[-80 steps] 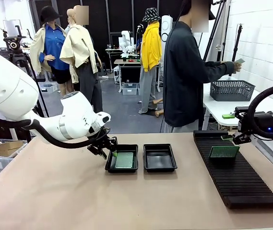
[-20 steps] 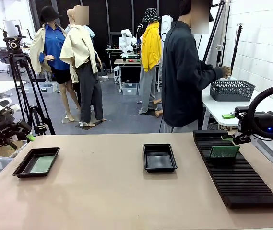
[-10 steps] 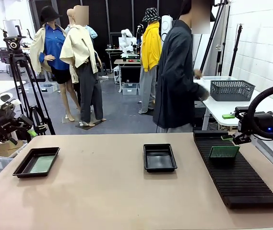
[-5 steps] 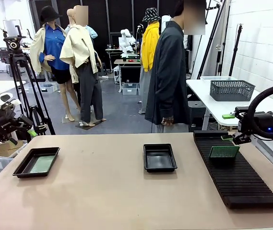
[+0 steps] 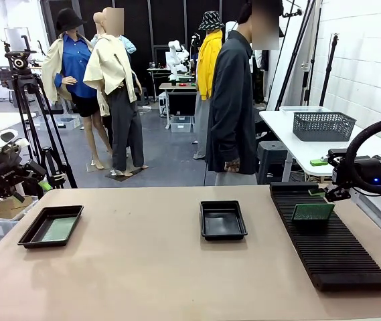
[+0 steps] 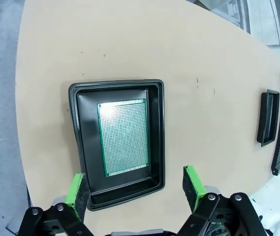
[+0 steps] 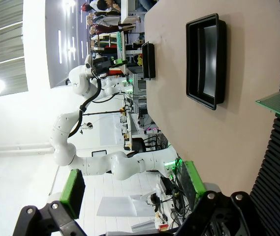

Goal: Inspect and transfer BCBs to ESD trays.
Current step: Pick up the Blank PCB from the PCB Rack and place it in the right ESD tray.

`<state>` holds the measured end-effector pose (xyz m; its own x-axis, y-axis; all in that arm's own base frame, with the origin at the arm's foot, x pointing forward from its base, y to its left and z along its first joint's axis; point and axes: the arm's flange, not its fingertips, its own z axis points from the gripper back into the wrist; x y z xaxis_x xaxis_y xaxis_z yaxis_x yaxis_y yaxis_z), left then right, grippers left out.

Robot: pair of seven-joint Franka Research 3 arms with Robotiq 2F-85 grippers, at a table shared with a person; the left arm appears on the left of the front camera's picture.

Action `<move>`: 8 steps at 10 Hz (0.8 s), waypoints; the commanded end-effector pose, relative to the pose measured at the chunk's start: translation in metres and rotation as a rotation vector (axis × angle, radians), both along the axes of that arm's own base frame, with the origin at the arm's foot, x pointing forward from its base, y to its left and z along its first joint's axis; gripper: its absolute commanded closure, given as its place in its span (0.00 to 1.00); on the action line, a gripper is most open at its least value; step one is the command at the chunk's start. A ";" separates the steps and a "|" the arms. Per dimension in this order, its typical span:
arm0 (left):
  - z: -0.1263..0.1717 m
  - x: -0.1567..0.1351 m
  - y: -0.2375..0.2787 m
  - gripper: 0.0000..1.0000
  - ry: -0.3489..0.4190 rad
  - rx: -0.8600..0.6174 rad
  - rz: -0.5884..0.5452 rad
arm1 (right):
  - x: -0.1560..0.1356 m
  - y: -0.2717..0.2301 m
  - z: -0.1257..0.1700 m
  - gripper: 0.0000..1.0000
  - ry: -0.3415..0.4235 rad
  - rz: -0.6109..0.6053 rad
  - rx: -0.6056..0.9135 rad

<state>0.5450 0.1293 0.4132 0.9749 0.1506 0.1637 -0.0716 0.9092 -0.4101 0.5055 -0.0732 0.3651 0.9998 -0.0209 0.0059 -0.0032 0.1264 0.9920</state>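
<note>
With one BCB (image 6: 123,136) laid in the left ESD tray (image 6: 115,83) under the wide, empty left gripper (image 6: 134,189), the upright BCB (image 5: 313,212) in the rack (image 5: 337,257) was judged due for grasping by the equally wide right gripper (image 7: 132,188).

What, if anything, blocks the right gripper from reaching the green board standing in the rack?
Likely nothing, so yes: the right gripper hovers open close by the green board, which stands on edge in the rack with nothing crowding it.

Left end effector (image 6: 135,184) and right end effector (image 7: 132,189), both seemingly spread.
</note>
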 end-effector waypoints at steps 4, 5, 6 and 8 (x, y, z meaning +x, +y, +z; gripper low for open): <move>0.009 -0.017 0.017 0.00 -0.050 -0.254 -0.076 | -0.006 0.002 0.000 0.00 -0.014 0.005 -0.002; 0.012 -0.021 0.023 0.00 -0.063 -0.356 -0.122 | -0.006 0.002 0.000 0.00 -0.014 0.005 -0.002; 0.013 -0.025 0.030 0.00 -0.076 -0.447 -0.149 | -0.006 0.002 0.000 0.00 -0.014 0.005 -0.002; 0.013 -0.030 0.058 0.00 -0.180 -0.617 -0.143 | -0.006 0.002 0.000 0.00 -0.014 0.005 -0.002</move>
<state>0.5098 0.1698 0.4307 0.9640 0.1322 0.2308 0.1114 0.5873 -0.8017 0.5055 -0.0731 0.3651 0.9998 -0.0210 0.0059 -0.0032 0.1264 0.9920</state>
